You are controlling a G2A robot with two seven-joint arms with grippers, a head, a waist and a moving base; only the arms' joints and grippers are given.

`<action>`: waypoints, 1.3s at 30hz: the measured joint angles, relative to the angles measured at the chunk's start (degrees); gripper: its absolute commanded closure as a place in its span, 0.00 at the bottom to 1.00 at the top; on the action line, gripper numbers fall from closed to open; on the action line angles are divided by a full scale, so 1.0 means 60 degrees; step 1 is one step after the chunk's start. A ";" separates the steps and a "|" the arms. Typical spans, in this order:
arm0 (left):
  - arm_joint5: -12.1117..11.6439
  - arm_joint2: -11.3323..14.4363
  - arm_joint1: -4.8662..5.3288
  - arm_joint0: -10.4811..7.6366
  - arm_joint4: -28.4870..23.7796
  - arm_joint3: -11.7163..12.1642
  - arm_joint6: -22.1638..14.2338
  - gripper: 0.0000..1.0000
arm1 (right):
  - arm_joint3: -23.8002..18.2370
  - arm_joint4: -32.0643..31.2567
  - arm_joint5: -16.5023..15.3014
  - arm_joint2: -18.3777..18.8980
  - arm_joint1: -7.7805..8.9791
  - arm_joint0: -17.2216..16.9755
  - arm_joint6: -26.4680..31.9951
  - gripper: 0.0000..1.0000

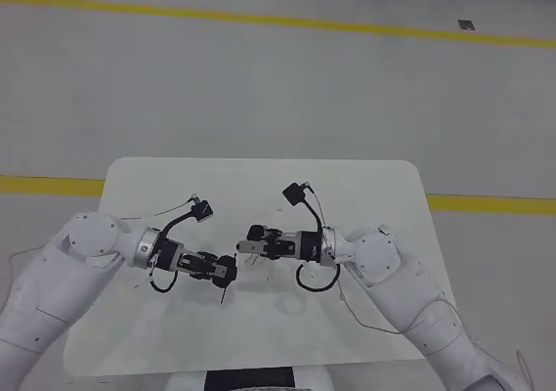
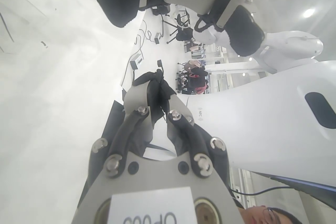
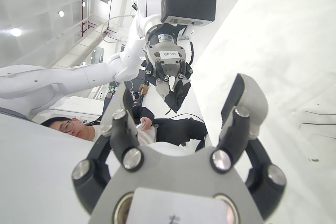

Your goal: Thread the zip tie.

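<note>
A white table carries two white arms that meet tip to tip near its middle, the left arm coming in from one side and the right arm from the other.

Your left gripper has its dark padded fingers pressed fully together, pinching the zip tie. Your right gripper sits just beside it, its jaws spread wide with nothing between them, facing the left fingertips head on.

The zip tie is a thin dark strip. In the right wrist view a short length pokes out past the left gripper's closed fingertips. In the top view it runs from those fingertips toward the robot's side of the table. Its long axis therefore lies roughly across the line joining the two grippers rather than along it. One end points toward the open right jaws, which stand slightly on the far side of the left fingertips. Whether the tie's head or its tail is showing cannot be told.

Judged from this, the right arm is the one free to take the loose end, and you would need to bring it toward the strip.

A few thin dark strands lie loose on the table, well below the right gripper.
</note>
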 measured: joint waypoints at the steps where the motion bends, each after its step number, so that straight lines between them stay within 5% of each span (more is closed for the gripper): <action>1: 0.0000 0.0000 0.0000 0.0000 0.0000 0.0000 0.0000 1.00 | 0.0018 -0.0031 -0.0008 -0.0024 -0.0007 0.0012 0.0013 0.68; 22: 0.0000 0.0000 0.0000 0.0000 0.0000 0.0000 0.0000 1.00 | -0.0091 -0.0354 -0.0081 -0.0043 -0.0013 0.0002 0.0569 0.79; 32: 0.0000 0.0000 0.0000 0.0000 0.0000 0.0000 0.0000 1.00 | -0.0178 -0.0408 -0.0081 -0.0001 -0.0007 -0.0071 0.0639 0.76; 39: 0.0000 0.0000 0.0000 0.0000 0.0000 0.0000 0.0000 1.00 | -0.0151 -0.0685 -0.0072 -0.0054 -0.0038 -0.0057 0.0358 0.85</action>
